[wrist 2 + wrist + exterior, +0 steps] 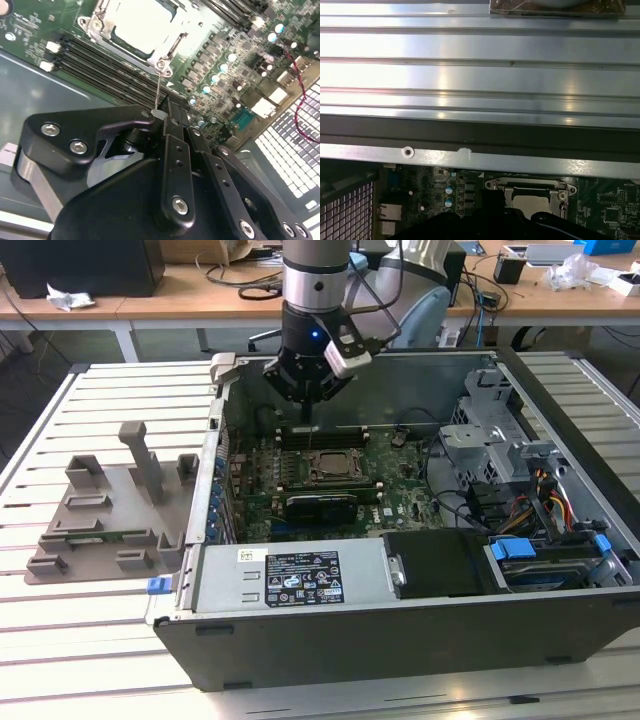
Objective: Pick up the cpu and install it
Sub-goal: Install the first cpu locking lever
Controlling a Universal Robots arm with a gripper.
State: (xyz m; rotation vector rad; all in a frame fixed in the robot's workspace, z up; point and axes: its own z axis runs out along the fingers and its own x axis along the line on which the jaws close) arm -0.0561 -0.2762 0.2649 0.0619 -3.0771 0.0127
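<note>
Gripper point(167, 112) clenched, nothing held, hovering above the mobo. Cpu point(142, 22) already seated in socket point(165, 52), at 12 o'clock from the fingertips. Judgement: keep vertical, avoid the socket lever wire. RAM slots point(107, 70) between; red cable point(300, 85) at 3 o'clock; case wall point(480, 160) close.

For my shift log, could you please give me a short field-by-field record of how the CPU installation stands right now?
cpu: silvery chip seated in the socket, metal frame around it
socket: near the middle of the motherboard in the exterior view
pincer: above the memory slots beside the socket, holding nothing
case: open computer case lying on the slatted table
holder tray: grey tray on the table at the exterior view's left of the case
</note>
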